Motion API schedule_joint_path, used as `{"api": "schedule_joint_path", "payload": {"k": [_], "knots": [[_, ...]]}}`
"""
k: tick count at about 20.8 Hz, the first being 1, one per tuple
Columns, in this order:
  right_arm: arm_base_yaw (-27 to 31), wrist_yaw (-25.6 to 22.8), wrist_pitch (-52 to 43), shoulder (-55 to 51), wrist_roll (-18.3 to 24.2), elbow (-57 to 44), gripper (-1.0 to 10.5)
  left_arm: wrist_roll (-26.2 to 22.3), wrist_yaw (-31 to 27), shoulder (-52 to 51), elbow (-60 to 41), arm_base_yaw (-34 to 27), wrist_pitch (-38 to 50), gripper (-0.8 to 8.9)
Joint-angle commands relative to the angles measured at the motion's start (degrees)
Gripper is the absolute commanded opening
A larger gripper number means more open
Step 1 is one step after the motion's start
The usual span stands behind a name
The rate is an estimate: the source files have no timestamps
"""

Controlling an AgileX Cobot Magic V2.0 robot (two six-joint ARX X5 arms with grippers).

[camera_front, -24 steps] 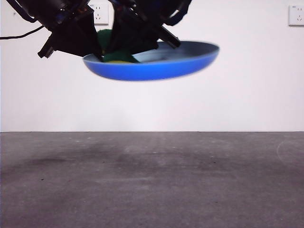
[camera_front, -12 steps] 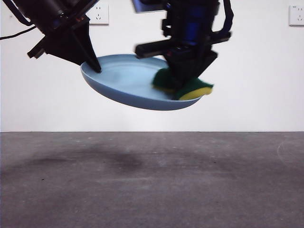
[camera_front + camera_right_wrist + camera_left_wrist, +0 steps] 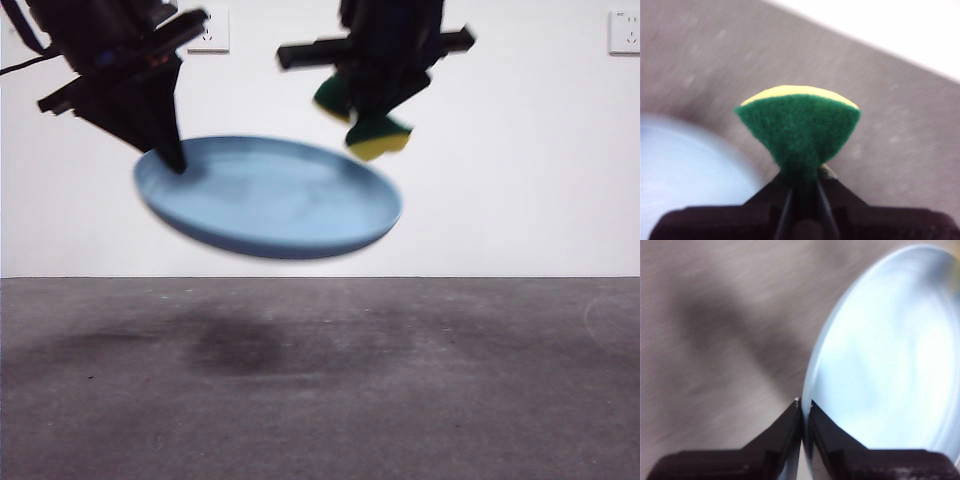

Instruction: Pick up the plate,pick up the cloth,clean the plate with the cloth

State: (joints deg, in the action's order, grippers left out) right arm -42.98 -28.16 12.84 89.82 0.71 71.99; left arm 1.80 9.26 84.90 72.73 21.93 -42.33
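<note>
The light-blue plate (image 3: 270, 198) hangs in the air above the table, tilted with its inside facing the front camera. My left gripper (image 3: 172, 155) is shut on its left rim; the left wrist view shows both black jaws pinching the plate (image 3: 890, 365) edge at my left gripper (image 3: 804, 407). Up at the right, my right gripper (image 3: 372, 100) is shut on the cloth (image 3: 372, 128), a yellow sponge with a green layer, held clear above the plate's right rim. In the right wrist view the cloth (image 3: 799, 127) fans out from my right gripper (image 3: 802, 187), with the plate (image 3: 685, 170) below it.
The grey table (image 3: 320, 380) lies well below both arms, with the plate's shadow (image 3: 240, 345) on it. A white wall stands behind, with sockets (image 3: 212, 28) at upper left and upper right (image 3: 624, 30).
The right gripper has lifted the cloth up off the plate's right side. The left gripper has swung the plate lower and to the left, tipping its inside more toward the front.
</note>
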Motion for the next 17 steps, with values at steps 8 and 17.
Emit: {"api": "schedule_joint_path", "payload": {"k": [8, 17], "knots": [[0.22, 4.42, 6.62, -23.56, -0.35, -0.31, -0.2, -2.08, -9.73, 12.09, -0.26, -0.83, 8.79, -0.07], [0.24, 4.07, 18.6, -32.37, -1.29, -0.31, -0.2, -2.03, -13.81, 23.89, -0.26, -0.94, 12.31, 0.0]]}}
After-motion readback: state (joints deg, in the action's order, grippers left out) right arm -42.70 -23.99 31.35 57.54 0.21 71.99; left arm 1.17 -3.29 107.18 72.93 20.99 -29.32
